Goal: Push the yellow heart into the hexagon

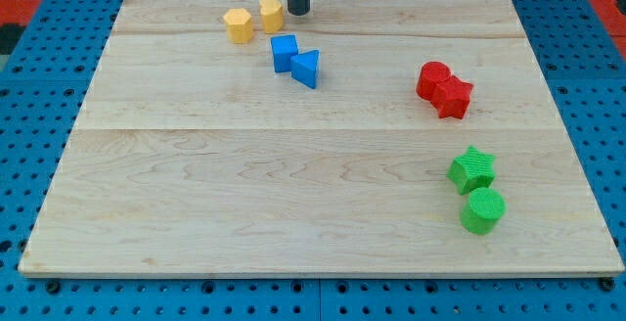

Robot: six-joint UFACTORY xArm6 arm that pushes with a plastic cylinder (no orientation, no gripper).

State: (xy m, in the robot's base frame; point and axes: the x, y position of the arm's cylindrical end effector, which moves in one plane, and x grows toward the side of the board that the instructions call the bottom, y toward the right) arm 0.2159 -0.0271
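Note:
The yellow heart [271, 14] sits near the view's top, left of centre. The yellow hexagon [238, 24] lies just to its left and slightly lower, with a thin gap between them. My tip [297, 12] is down on the board right beside the heart's right side, close to touching it. The rod rises out of the view's top edge.
A blue cube [285, 53] and a blue triangle [306, 68] lie just below the heart. A red cylinder [432, 79] and red star [453, 96] sit at the right. A green star [472, 170] and green cylinder [482, 210] lie at the lower right. The wooden board [196, 184] ends close behind my tip.

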